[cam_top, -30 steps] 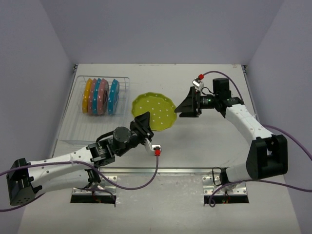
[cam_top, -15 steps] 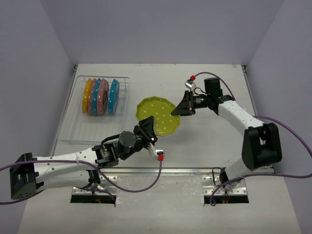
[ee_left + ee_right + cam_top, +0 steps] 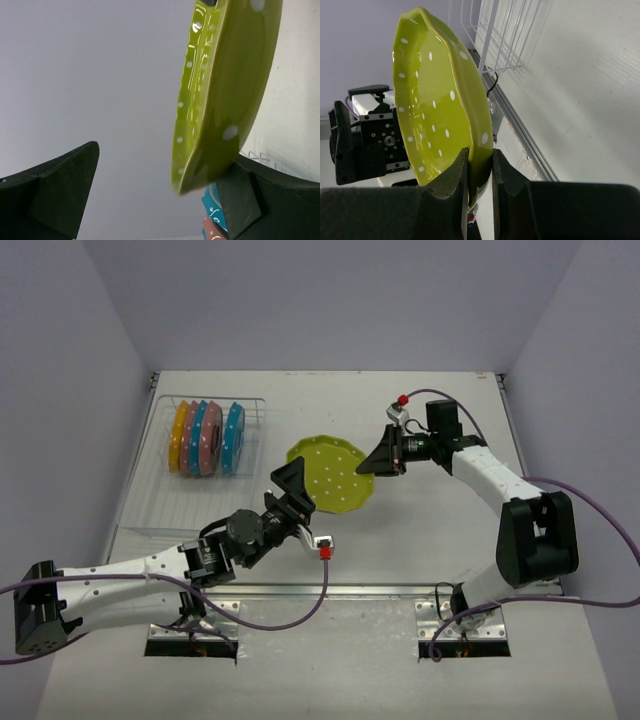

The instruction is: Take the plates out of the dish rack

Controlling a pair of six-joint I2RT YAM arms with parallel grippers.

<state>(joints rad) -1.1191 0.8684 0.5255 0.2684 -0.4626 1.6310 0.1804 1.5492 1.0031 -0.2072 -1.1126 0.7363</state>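
The yellow-green plate had a hard, glossy, glazed-looking surface that caught streaks of light along its scalloped rim, with its white dots lying flat in the glaze. The dish rack was thin bare wire, silvery and smooth. The desk looked matt and off-white with a faint speckle. The fingers of both the left end effector and the right end effector were matt black, plastic-looking, with a fine grain.

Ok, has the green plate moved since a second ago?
Yes. In the top view the green plate has shifted slightly to the right, away from the dish rack, with the right gripper clamped on its rim.
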